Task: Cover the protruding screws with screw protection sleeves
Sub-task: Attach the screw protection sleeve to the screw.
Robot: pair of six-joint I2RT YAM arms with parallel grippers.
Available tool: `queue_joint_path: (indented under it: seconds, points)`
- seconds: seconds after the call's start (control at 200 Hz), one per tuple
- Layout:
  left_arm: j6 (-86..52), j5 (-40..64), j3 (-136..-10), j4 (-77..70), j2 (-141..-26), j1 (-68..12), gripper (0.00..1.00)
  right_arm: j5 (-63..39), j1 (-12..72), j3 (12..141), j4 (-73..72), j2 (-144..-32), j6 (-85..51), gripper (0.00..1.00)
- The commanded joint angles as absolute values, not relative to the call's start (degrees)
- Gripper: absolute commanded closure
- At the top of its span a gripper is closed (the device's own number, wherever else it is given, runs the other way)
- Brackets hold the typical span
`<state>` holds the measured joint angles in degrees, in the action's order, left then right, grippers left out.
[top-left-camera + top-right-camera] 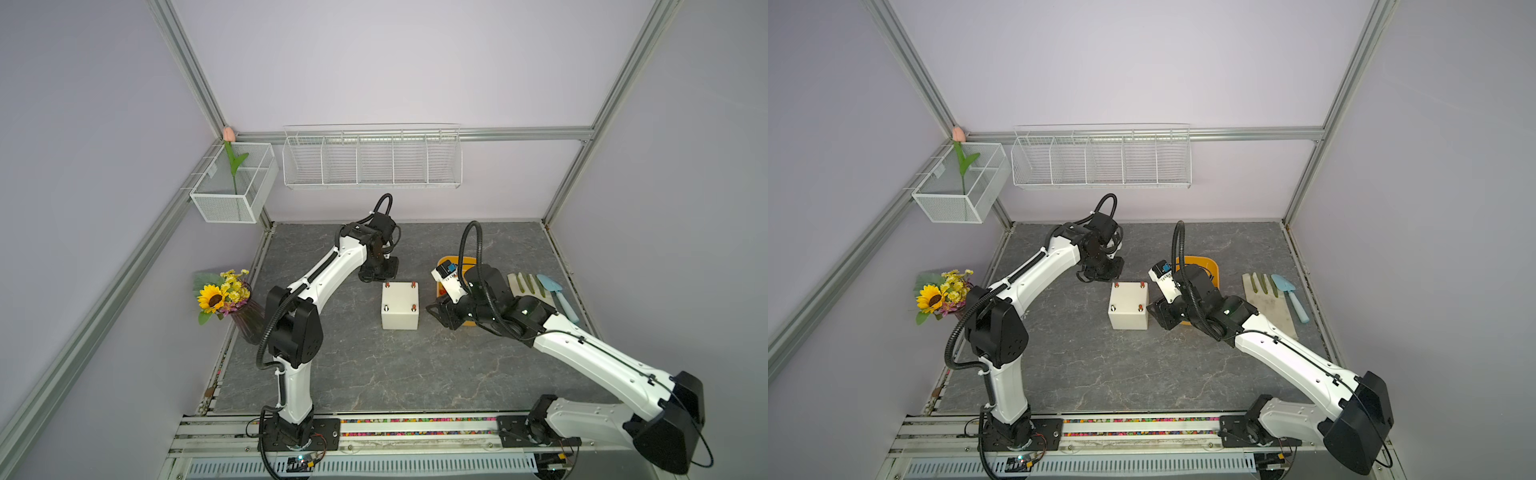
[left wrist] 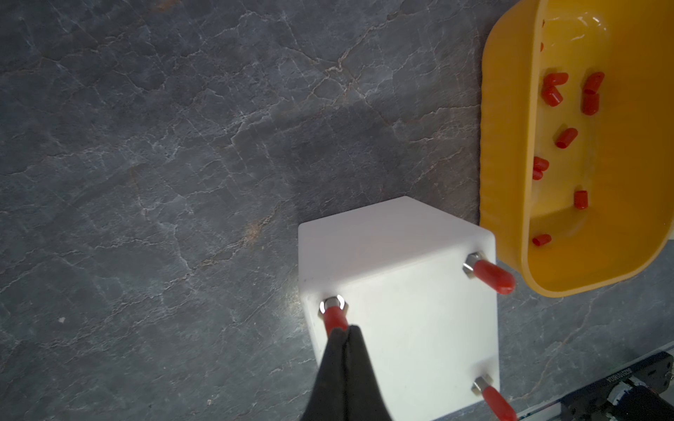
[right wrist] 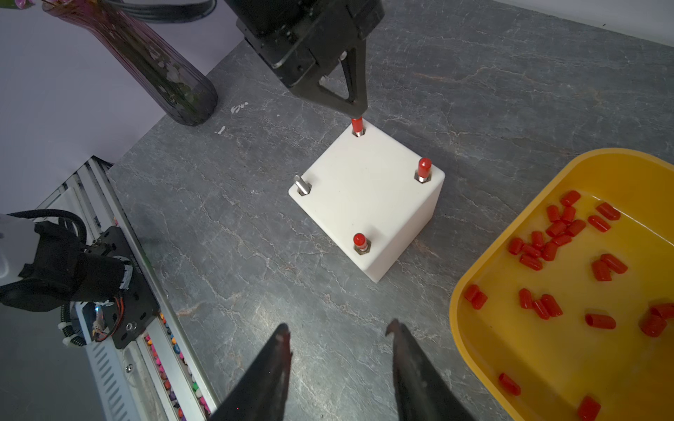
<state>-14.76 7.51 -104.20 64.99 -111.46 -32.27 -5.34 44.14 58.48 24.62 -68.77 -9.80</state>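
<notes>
Right wrist view, left hand (image 3: 359, 109) pressed together atop red plastic sleeve (image 3: 357, 125) at white cube box (image 3: 368, 189) corner, right hand (image 3: 339, 330) spread over grey tabletop (image 3: 255, 255)

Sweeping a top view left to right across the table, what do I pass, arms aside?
From the left: sunflower bouquet → white box → yellow tray → beige cutting board → blue trowel.

I have open slab (image 1: 374, 365) in front of the box (image 1: 400, 309) and to its left. The bare stud (image 3: 302, 185) is clear from above. The tray (image 3: 454, 302) stands close on the box's right; the left gripper (image 3: 359, 108) sits over the far-left corner; the vase (image 3: 157, 69) blocks the left edge.
</notes>
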Motion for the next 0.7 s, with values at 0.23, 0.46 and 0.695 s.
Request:
queue_joint_path:
  seconds: [0.23,0.46,0.695]
  points:
    - [-15.54,7.66,-103.54,67.34,-109.67,-32.54,0.96,-3.45,44.26,57.96,24.87,-66.76,-9.26,0.53]
    - [-15.69,7.83,-106.94,68.45,-108.91,-32.52,0.88,-2.25,43.95,57.39,25.18,-65.31,-9.58,0.52]
    - [-15.78,8.17,-110.01,69.09,-107.12,-32.61,0.85,-0.98,43.59,56.92,25.74,-64.62,-9.99,0.52]
